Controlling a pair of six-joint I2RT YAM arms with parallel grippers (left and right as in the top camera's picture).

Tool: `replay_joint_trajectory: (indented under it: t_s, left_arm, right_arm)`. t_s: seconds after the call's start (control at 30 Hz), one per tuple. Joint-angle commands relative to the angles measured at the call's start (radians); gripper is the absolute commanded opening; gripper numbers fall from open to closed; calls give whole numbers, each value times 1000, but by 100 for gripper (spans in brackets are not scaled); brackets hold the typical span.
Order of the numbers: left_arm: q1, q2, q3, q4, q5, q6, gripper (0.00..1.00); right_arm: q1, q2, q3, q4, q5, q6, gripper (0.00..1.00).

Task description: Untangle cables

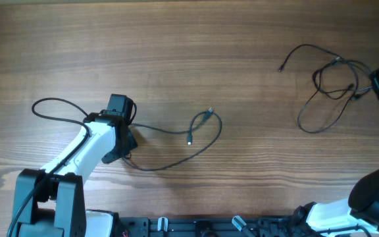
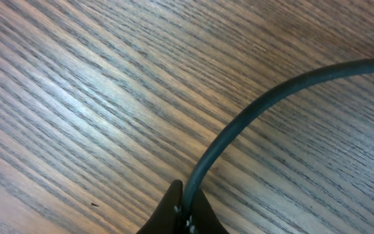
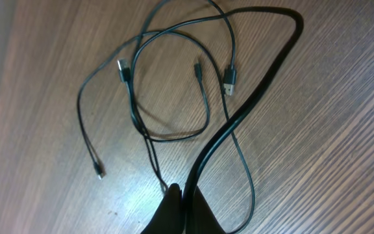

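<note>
My left jaws clench a smooth black cord [image 2: 252,107] — it trails over the wood-grain bench [image 1: 176,39]. My right jaws grip a second cord [image 3: 239,117] beside thin looped cables [image 3: 123,71] — metal-tipped USB plugs [image 3: 230,82].

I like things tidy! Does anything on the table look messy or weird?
Yes. The tangled cables at the right side of the table cross each other in messy loops, near the right gripper. The single cable in the left gripper lies loose, not knotted.
</note>
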Motion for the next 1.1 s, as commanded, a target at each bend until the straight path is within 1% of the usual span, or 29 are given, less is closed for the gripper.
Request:
replay_joint_trajectory:
  t_s: [0.0, 0.07, 0.1, 0.13, 0.17, 0.2, 0.23, 0.27, 0.47, 0.57, 0.63, 0.73, 0.77, 0.8, 0.83, 0.9, 0.97, 1.07]
  left_arm:
    - [8, -6, 13, -1, 31, 0, 4]
    - [8, -6, 13, -1, 31, 0, 4]
    - [8, -6, 13, -1, 31, 0, 4]
    - [8, -6, 13, -1, 31, 0, 4]
    - [8, -6, 13, 0, 34, 0, 4]
    - [8, -6, 13, 0, 39, 0, 4]
    - [8, -6, 13, 3, 46, 0, 4]
    - [8, -6, 13, 7, 55, 0, 4]
    - [8, -6, 13, 22, 66, 0, 4]
    - [8, -6, 13, 40, 105, 0, 4]
    - [8, -6, 13, 95, 202, 1, 4]
    - [8, -6, 13, 215, 430, 6, 4]
    - [7, -6, 13, 260, 520, 24, 4]
    - [5, -6, 13, 342, 683, 66, 4]
    - [2, -6, 13, 391, 785, 87, 4]
    - [-6, -6, 13, 455, 917, 123, 4]
    - [-13, -6, 13, 482, 977, 160, 4]
    - [-14, -6, 13, 466, 920, 163, 5]
  right_arm:
    - [-9, 38, 2, 27, 36, -33, 4]
    - [-10, 45, 2, 61, 33, -101, 4]
    - [-10, 47, 2, 67, 54, -111, 4]
    - [-10, 47, 2, 67, 80, -107, 10]
    - [-10, 47, 2, 68, 85, -98, 31]
    - [-10, 47, 2, 70, 84, -96, 70]
    - [-8, 47, 2, 75, 72, -97, 94]
    - [-6, 47, 2, 79, 48, -100, 99]
    - [-6, 47, 2, 72, -83, -124, 100]
    - [-2, 47, 2, 55, -126, -126, 100]
    - [16, 47, -9, 53, -172, -140, 100]
    - [70, 51, -24, 50, -199, -184, 100]
    - [92, 53, -24, 45, -199, -199, 100]
    - [140, 57, -25, 40, -203, -230, 100]
    - [170, 58, -25, 35, -205, -238, 100]
    - [236, 60, -27, 29, -205, -261, 100]
    - [330, 61, -29, 25, -205, -292, 99]
    - [471, 61, -29, 11, -201, -312, 99]
